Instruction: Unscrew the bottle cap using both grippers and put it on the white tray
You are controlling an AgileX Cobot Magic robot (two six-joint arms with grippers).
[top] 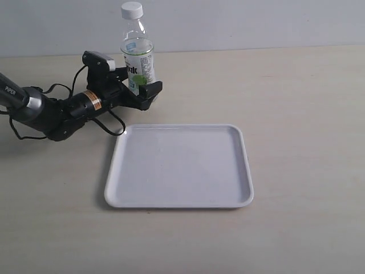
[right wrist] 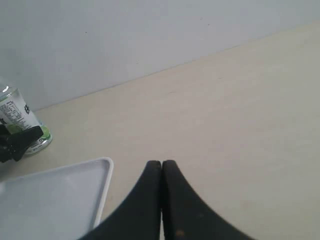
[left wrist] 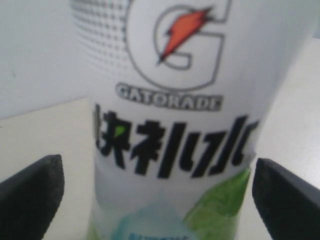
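Observation:
The bottle [top: 138, 63] stands upright at the back left of the table, and the white bottle cap [top: 132, 9] is on its neck. My left gripper [top: 140, 87] is open around the bottle's lower body, one finger on each side. In the left wrist view the label [left wrist: 175, 125] fills the frame between the fingertips [left wrist: 35, 190]. One finger shows a gap to the bottle and the other sits almost against it. The white tray [top: 177, 165] lies flat in front of the bottle. My right gripper [right wrist: 161, 164] is shut on nothing above bare table and is out of the exterior view.
The left arm [top: 51, 111] and its cables lie along the table at the left. The right wrist view shows the tray's corner [right wrist: 102, 165], the bottle's base [right wrist: 20, 117] and a pale wall behind the table.

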